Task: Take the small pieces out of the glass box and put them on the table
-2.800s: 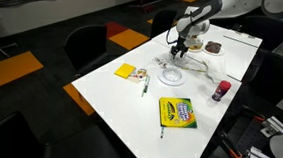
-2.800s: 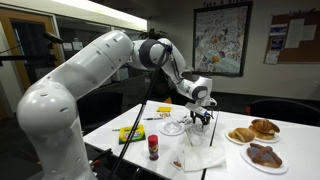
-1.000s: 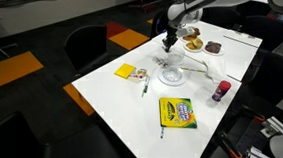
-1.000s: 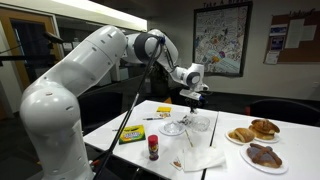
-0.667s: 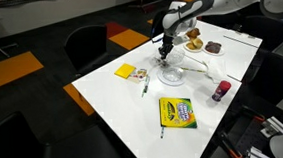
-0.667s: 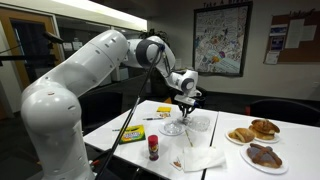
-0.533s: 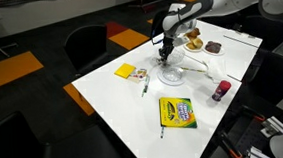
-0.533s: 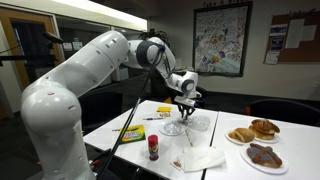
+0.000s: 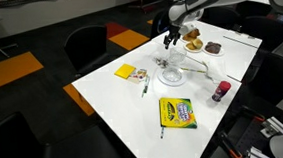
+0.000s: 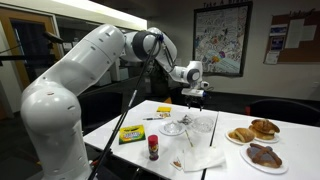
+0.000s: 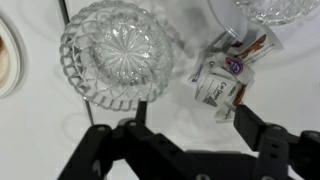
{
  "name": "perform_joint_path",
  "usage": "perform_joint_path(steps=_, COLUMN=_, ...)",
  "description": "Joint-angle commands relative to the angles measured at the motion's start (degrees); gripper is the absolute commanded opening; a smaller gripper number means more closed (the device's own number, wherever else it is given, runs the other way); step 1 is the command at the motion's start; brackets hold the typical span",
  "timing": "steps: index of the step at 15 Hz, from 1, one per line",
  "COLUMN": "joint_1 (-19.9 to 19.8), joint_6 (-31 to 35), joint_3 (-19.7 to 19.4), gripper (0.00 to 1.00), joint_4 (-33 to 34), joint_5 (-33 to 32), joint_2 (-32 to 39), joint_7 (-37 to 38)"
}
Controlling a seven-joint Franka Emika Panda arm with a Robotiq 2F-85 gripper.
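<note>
Glass box: the round cut-glass dish on the white tabletop. In the wrist view its whole rim shows, and nothing is seen left inside.

Small pieces: a little cluster of printed paper packets, lying on the bare tabletop just beside the round dish, and touched by nothing.

Hand: raised well clear of the tabletop in both exterior views. Its fingers are spread wide with nothing between them.

Step in hand, as I judge it: one lot is set down, and the arm is free to draw back.

Handling notes:
- Come down straight over the box with the fingers inside its walls.
- Pinch one packet lightly.
- Lift it clear of the rim so the light box is not dragged or tipped.
- Lay it on open tabletop, away from the dish and the plates of pastries.
</note>
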Motion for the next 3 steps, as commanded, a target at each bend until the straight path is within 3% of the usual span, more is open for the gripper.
perform_joint_path(steps=1, joint_1=-0.4, joint_6=0.5, joint_3=-0.3, gripper=1.00, joint_4=-1.8, joint_5=-0.4, joint_2=-3.3, joint_7=0.4)
perform_joint_path(steps=3, joint_1=-0.1, joint_6=0.1, joint_3=-0.6, gripper=1.00, joint_4=-1.7, joint_5=-0.8, joint_2=-4.1, joint_7=0.7)
